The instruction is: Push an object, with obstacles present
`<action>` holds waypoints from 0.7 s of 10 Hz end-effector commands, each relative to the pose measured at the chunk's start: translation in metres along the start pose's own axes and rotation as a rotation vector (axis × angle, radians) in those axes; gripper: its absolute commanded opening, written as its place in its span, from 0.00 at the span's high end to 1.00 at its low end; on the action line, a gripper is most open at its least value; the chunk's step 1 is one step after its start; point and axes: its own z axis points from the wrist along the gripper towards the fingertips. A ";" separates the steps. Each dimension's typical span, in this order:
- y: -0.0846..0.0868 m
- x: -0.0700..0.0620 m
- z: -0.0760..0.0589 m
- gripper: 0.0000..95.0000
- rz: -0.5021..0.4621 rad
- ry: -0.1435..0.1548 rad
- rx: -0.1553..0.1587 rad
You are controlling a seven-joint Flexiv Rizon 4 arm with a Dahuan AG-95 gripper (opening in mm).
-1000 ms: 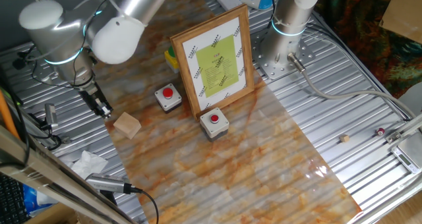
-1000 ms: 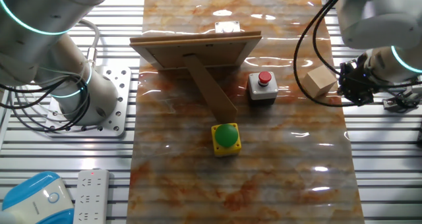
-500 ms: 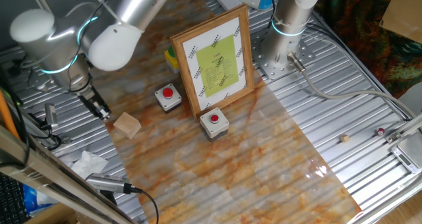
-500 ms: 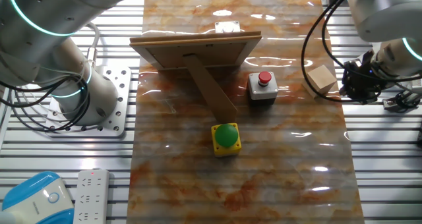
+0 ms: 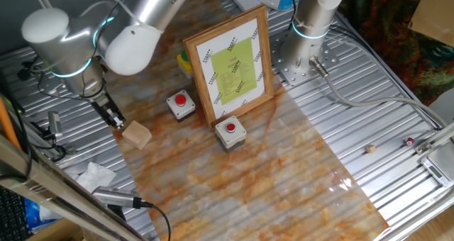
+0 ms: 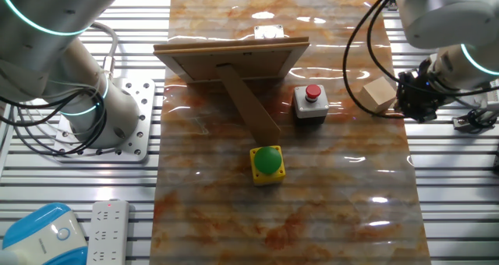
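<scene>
Small plain light-tan wooden cube [image 5: 137, 135] near desk edge, gripper [image 5: 113, 118] just beside it; jaws' state can't tell. Likely light, rigid, slides easily on glossy mat; push flat face centrally, avoid twisting

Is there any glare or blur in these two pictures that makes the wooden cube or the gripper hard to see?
In one fixed view the wooden cube is sharp and free of glare; the gripper is dark but distinct. In the other fixed view, white glare streaks the glossy mat in many places, some near the cube; the gripper merges with dark cables, so its jaws are unreadable.
</scene>
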 end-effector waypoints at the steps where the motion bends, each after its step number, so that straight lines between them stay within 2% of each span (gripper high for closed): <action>1: 0.003 0.004 0.000 1.00 0.001 -0.005 -0.001; 3: 0.007 0.011 0.005 1.00 0.009 -0.004 0.012; 7: 0.007 0.020 0.010 1.00 0.009 -0.010 0.016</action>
